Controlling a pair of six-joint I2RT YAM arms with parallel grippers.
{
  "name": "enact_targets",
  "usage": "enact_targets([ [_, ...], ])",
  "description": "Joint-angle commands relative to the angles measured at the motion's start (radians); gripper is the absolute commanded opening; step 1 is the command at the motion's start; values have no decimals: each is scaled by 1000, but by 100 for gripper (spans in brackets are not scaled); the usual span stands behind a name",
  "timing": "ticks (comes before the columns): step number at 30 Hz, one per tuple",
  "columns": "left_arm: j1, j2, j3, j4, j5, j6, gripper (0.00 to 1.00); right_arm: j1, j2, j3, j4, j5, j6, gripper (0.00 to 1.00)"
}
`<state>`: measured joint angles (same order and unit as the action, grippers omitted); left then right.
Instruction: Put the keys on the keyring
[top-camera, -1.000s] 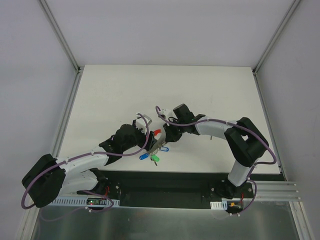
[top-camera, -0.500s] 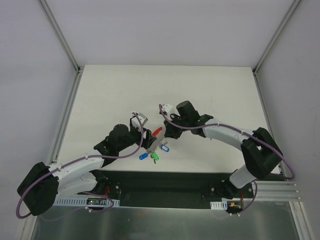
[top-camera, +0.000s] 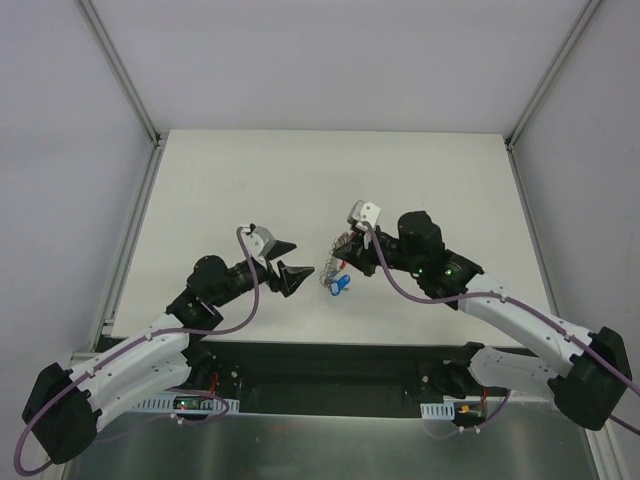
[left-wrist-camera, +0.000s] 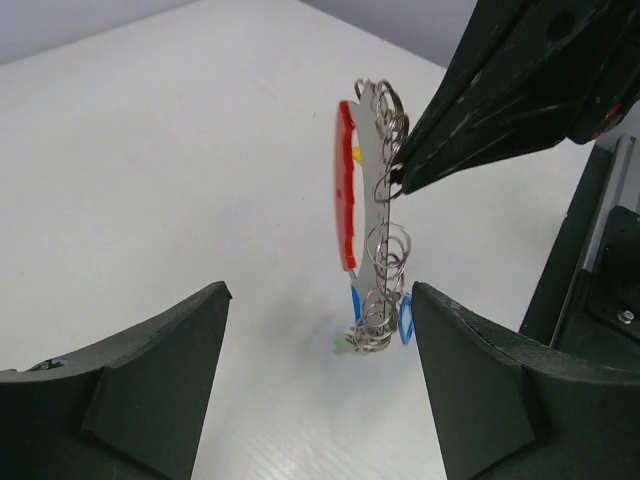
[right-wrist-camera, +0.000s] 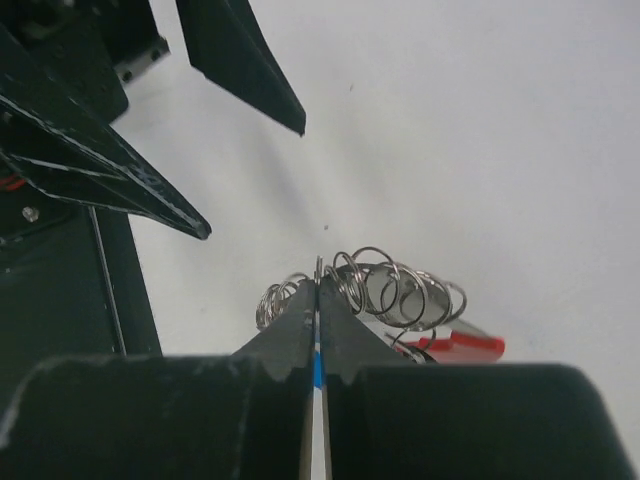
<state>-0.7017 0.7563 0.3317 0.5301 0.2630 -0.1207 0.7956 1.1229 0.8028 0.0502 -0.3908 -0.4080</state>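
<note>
Item one, right tool (top-camera: 340, 258): I read its jaws as fully closed, pinching the wire coils of the keyring (left-wrist-camera: 378, 215) near its upper end. Item two, keyring: it hangs upright from that pinch over the middle of the counter (top-camera: 420, 170), its red band (left-wrist-camera: 345, 190) on the left face of the grey piece and a string of thin metal rings (right-wrist-camera: 395, 290) on the other. Item three, keys (left-wrist-camera: 385, 325): blue and green caps show bunched at the lower end of the hanging chain, with yellow showing higher up, beside the red band; I cannot tell whether the lowest one touches the counter. Item four, left tool (top-camera: 293, 262): jaws spread wide, holding nothing, pointed at the bunch from just left of it and apart from it.
</note>
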Motion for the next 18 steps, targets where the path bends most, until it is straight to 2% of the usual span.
enact_targets([
  [1, 34, -26, 1, 177, 148, -26, 74, -1, -112, -25, 184, -37, 20, 1],
  [6, 57, 17, 56, 231, 301, -34, 72, -1, -173, -47, 234, -45, 23, 1],
  [12, 94, 92, 128, 257, 476, -31, 63, -18, -181, -68, 289, -82, 47, 1],
  [18, 94, 143, 152, 260, 585, 58, 58, -47, -179, -106, 364, -164, 121, 1],
])
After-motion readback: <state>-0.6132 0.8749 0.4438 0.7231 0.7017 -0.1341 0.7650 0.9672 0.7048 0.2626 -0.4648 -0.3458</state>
